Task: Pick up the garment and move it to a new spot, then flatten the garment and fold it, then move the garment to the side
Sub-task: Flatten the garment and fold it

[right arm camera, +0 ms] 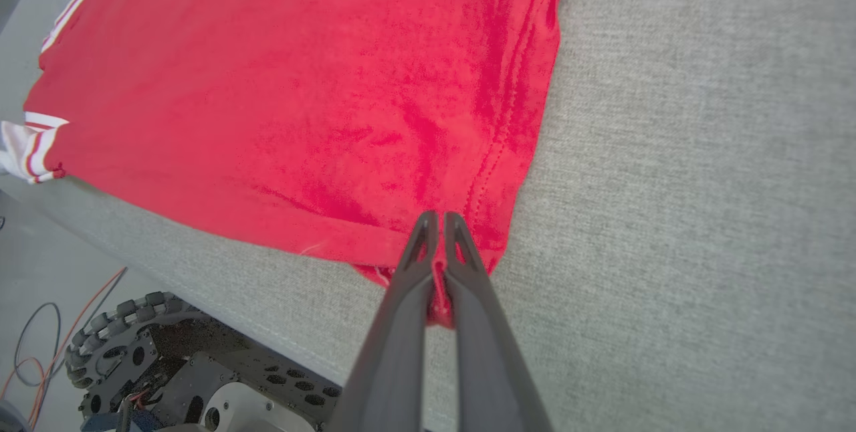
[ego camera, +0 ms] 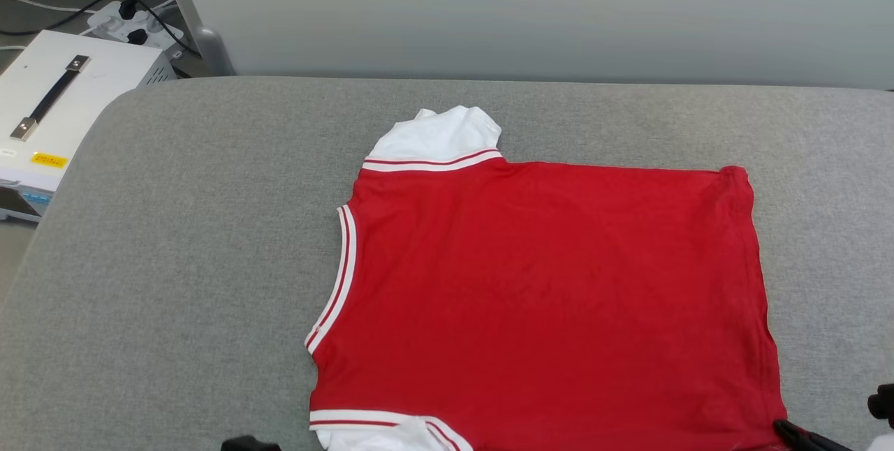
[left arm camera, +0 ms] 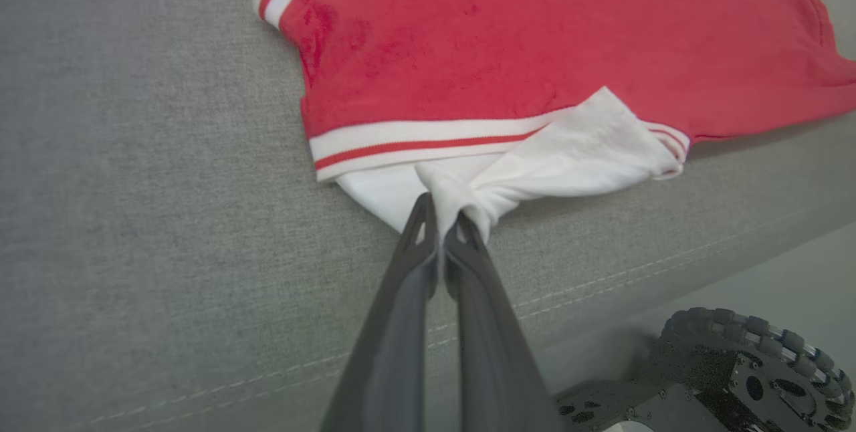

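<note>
The garment (ego camera: 545, 297) is a red T-shirt with white sleeves and striped trim, spread flat on the grey cushioned surface (ego camera: 174, 262), plain red side up, collar to the left. My left gripper (left arm camera: 441, 218) is shut on the near white sleeve (left arm camera: 575, 158), bunching its cloth at the surface's front edge. My right gripper (right arm camera: 436, 218) is shut on the near hem corner of the garment (right arm camera: 321, 104), red cloth pinched between its fingers (right arm camera: 408, 265). In the head view the right gripper's tip (ego camera: 793, 430) shows at that corner.
A grey wall (ego camera: 531, 11) stands behind the surface. On the floor at the far left sit a white case with a handle (ego camera: 56, 102) and a power strip with cables (ego camera: 136, 21). The robot's wheeled base (right arm camera: 160, 352) lies below the front edge.
</note>
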You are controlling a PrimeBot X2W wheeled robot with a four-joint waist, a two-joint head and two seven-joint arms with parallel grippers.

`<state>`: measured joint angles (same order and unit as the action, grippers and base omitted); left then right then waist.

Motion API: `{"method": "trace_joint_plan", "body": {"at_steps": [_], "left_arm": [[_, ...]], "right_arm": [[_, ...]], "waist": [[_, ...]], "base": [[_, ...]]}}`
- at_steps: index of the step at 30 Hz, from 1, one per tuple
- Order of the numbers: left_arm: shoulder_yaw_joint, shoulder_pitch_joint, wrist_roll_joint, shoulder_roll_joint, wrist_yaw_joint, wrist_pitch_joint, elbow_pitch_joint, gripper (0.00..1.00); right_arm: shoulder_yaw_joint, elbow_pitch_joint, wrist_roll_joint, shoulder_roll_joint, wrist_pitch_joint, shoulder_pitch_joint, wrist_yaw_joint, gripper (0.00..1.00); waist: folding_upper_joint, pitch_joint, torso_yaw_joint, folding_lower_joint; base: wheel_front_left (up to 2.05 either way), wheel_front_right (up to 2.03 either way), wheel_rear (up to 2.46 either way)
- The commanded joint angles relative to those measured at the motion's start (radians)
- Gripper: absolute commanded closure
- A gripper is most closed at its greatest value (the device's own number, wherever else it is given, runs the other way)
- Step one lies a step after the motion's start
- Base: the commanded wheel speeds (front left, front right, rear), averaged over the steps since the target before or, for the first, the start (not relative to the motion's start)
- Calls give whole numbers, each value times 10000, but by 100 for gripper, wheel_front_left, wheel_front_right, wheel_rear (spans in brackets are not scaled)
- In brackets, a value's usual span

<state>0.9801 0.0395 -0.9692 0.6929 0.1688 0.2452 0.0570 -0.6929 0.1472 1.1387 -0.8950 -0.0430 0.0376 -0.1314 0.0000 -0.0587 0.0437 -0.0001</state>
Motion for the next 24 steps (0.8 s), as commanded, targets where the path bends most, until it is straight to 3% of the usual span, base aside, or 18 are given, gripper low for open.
{"method": "trace_joint_plan", "body": {"at_steps": [1, 11, 24], "left_arm": [[-79, 516, 252, 145, -104, -28, 44, 100], [-391, 3377, 1185, 256, -1122, -655, 399, 100], [-569, 5866, 1455, -434, -2450, -816, 2839, 100]], "right_arm": [[244, -100, -104, 116, 121, -95, 7, 100], [1908, -579, -478, 639, 976, -1196, 7, 100], [2445, 75, -1308, 1589, 2048, -3284, 7, 100]], "waist": [[0, -80, 6, 1], [0, -974, -237, 1], [0, -2531, -750, 1]], "base": [[0, 0, 0], [0, 0, 0], [0, 0, 0]]}}
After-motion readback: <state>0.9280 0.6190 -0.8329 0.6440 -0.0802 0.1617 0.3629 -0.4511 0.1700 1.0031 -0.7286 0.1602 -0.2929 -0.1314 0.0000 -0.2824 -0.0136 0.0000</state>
